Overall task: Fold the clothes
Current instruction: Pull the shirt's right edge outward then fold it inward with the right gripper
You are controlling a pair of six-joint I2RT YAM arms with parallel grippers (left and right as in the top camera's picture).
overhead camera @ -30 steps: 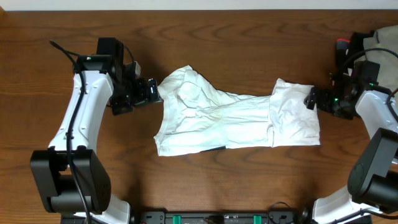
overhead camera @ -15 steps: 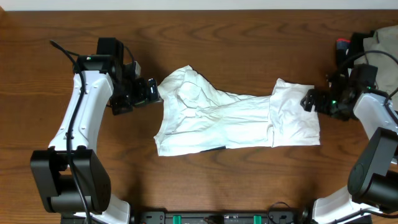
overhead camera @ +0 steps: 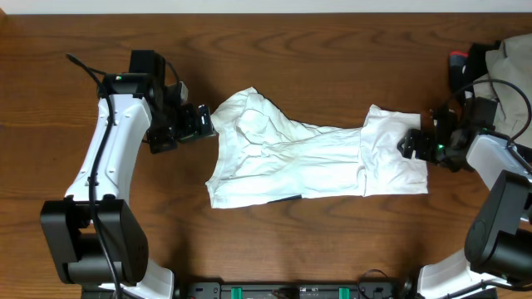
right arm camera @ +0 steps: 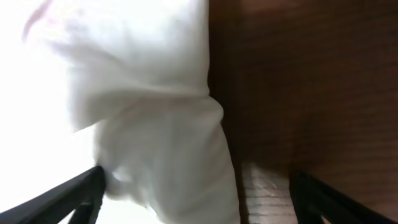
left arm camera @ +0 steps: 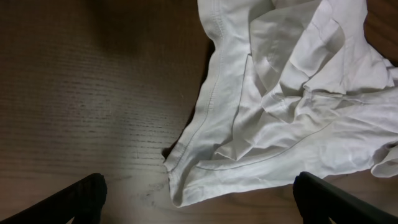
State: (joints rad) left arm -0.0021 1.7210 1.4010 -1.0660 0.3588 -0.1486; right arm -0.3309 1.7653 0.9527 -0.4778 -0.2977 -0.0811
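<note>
The clothes (overhead camera: 307,158) lie spread and wrinkled across the middle of the wooden table, a wide white garment with its right part folded over. My left gripper (overhead camera: 206,123) hovers open just beside the garment's upper left edge. In the left wrist view a hemmed corner of the clothes (left arm camera: 180,183) lies on the table between the wide-apart fingers (left arm camera: 84,198). My right gripper (overhead camera: 407,143) stands open over the garment's right edge. In the right wrist view, white cloth (right arm camera: 149,124) fills the left half of the gap between its fingers (right arm camera: 314,199).
A grey cloth heap (overhead camera: 514,62) and a dark object with a red tip (overhead camera: 458,60) sit at the table's far right corner, behind my right arm. Bare wood (overhead camera: 332,50) surrounds the garment on all sides.
My right gripper has lowered and moved slightly left over the garment's right edge. The left arm and the garment have not moved.
</note>
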